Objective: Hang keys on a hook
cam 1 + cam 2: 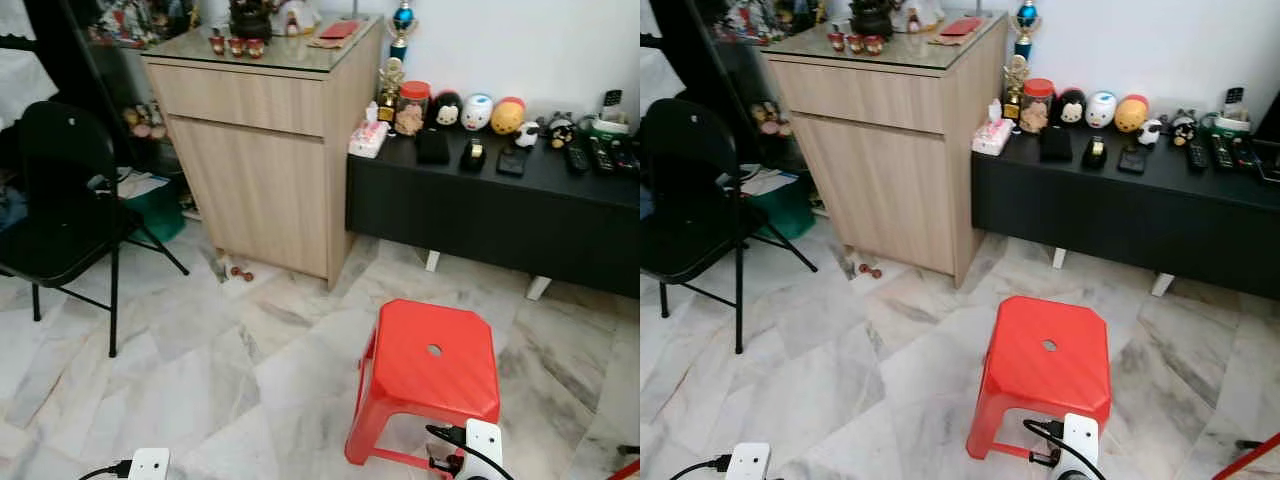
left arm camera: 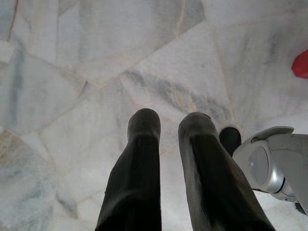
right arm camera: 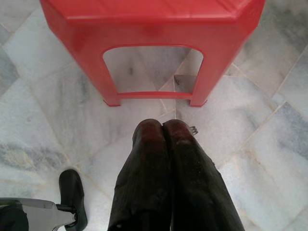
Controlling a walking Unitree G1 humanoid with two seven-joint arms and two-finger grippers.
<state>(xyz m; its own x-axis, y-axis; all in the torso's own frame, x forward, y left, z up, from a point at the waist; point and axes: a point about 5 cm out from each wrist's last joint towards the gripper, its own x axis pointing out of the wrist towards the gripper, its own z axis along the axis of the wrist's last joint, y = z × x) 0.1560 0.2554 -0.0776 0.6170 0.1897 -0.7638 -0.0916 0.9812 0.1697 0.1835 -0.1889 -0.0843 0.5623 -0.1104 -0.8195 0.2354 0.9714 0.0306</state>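
My right gripper (image 3: 162,126) hangs low over the marble floor, just in front of a red plastic stool (image 3: 154,19). Its two black fingers are pressed together, and a small grey metal bit of the keys (image 3: 193,129) pokes out beside the tips. The left gripper (image 2: 169,120) points down at bare marble, fingers a little apart with nothing between them. In the eye views both white wrist units sit at the bottom edge, the left one (image 1: 148,463) and the right one (image 1: 482,445).
A wooden cabinet (image 1: 260,150) with a glass top stands ahead. A low black console (image 1: 490,210) with toys and remotes joins it on the right. A black folding chair (image 1: 60,200) is at the left. The red stool (image 1: 432,365) stands just ahead on the right.
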